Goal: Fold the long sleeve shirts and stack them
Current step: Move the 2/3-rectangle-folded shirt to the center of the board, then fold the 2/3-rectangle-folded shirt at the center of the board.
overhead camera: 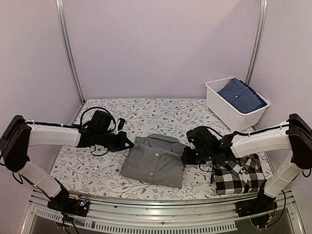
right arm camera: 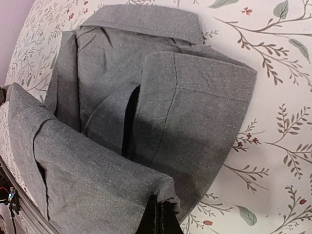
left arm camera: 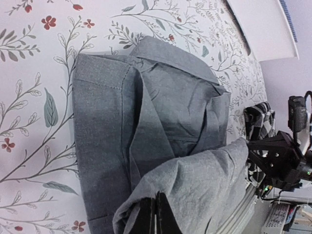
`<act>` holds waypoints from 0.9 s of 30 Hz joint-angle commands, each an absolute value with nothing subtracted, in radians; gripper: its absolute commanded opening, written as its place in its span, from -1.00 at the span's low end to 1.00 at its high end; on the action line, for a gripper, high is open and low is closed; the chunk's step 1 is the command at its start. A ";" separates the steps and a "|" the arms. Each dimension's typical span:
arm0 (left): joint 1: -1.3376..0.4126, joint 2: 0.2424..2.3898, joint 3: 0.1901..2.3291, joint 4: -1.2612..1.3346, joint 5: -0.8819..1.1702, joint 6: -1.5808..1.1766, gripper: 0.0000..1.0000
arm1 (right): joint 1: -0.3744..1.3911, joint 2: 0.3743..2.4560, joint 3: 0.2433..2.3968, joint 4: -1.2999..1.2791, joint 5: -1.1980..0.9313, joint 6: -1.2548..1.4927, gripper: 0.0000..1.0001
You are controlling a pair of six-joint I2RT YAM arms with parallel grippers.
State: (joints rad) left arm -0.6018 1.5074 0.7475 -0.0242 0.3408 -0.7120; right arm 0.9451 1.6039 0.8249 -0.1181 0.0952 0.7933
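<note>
Jaws pinched tight on both sides for us: left gripper grips the left edge of the grey shirt, right gripper its right edge, folds lifted. Checked shirt lies folded just right of it.

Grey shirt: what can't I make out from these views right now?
Grey shirt near part: wrist views, the raised flap covers it.
Left claw, right claw: own wrist views, cut off by the bottom edge, tips under cloth.
Checked shirt: top view, right arm covers its far edge.
Blue cloth: top view, bin wall hides its lower sides.
</note>
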 commanded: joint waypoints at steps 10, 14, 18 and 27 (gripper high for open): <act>-0.611 1.355 0.781 -0.110 0.316 -0.689 -1.00 | 0.948 1.384 0.827 -0.200 0.260 0.780 -1.00; -0.611 1.353 0.824 -0.124 0.320 -0.678 -1.00 | 0.948 1.371 0.856 -0.217 0.273 0.759 -1.00; -0.611 1.343 0.861 -0.145 0.315 -0.668 -1.00 | 0.948 1.348 0.882 -0.233 0.281 0.743 -1.00; -0.605 1.344 0.917 -0.183 0.318 -0.636 -1.00 | 0.948 1.336 0.951 -0.272 0.286 0.725 -1.00</act>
State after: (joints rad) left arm -0.6041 1.3651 0.8757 -0.1589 0.3214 -0.6651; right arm 0.9470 1.3670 0.9123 -0.2512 0.2611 0.7422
